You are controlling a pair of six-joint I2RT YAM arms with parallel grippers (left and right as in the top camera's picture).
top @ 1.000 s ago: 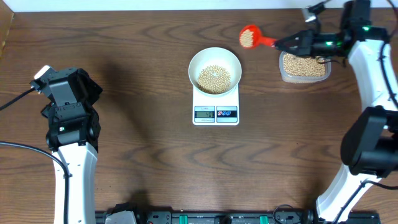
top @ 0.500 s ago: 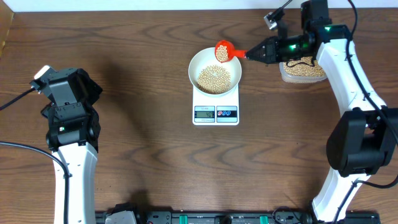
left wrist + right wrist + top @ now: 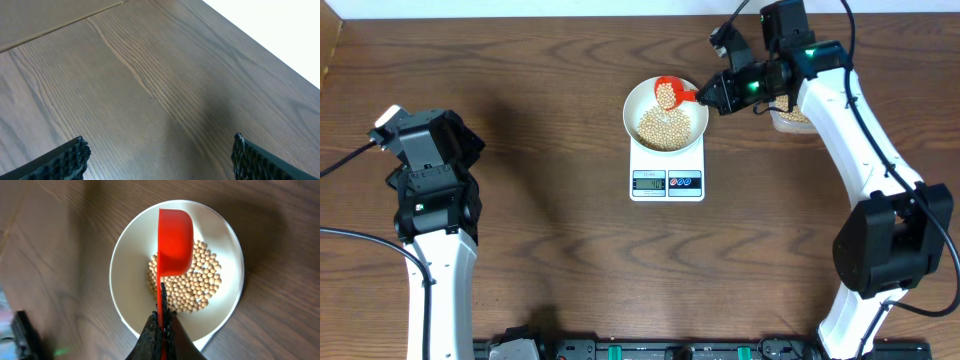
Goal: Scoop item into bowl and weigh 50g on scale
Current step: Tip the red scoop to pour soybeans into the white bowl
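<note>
The white bowl [image 3: 632, 108] stands on the white scale [image 3: 667, 160] and holds a heap of tan beans [image 3: 665, 125]. My right gripper [image 3: 715, 97] is shut on the handle of a red scoop [image 3: 667, 92], which hangs over the bowl's far side with beans in it. In the right wrist view the scoop [image 3: 174, 242] is turned on its side above the beans [image 3: 200, 285] in the bowl [image 3: 125, 255], its handle pinched in the gripper [image 3: 162, 325]. My left gripper [image 3: 428, 145] is open and empty over bare table [image 3: 160, 150].
A clear tub [image 3: 788, 118] of beans stands right of the bowl, mostly hidden under my right arm. The scale's display [image 3: 649, 181] and buttons [image 3: 684, 181] face the front edge. The left arm stays far left.
My right gripper has carried the loaded scoop left from beside the tub to over the bowl, and the scoop has tilted. The left arm has not moved.
</note>
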